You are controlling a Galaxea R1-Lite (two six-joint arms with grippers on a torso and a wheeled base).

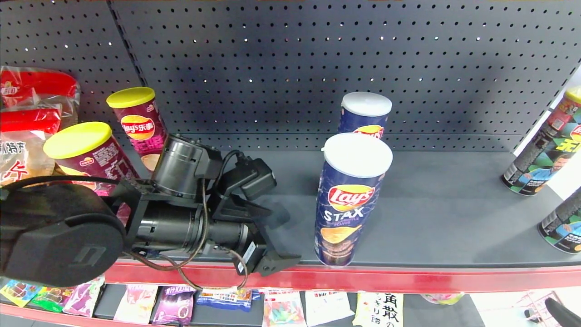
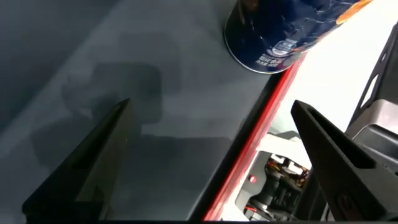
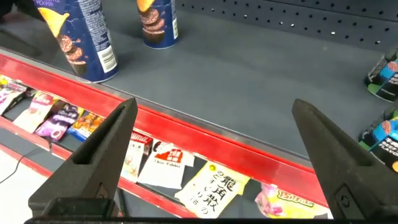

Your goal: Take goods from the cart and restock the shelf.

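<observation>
The right gripper (image 3: pixel 214 104) hangs in front of the shelf's edge, its two dark fingers (image 3: pixel 93 165) spread wide apart. On the grey shelf deck (image 3: pixel 249 81), one blue chip can (image 3: pixel 87 43) stands upright just behind the red front lip (image 3: pixel 205 134). A second blue chip can (image 3: pixel 158 25) stands deeper in, towards the pegboard back panel (image 3: pixel 280 15), and two green-and-black cans (image 3: pixel 382 78) stand well apart from both. Below the lip, a row of snack packets (image 3: pixel 214 186) sits on the level underneath.
</observation>
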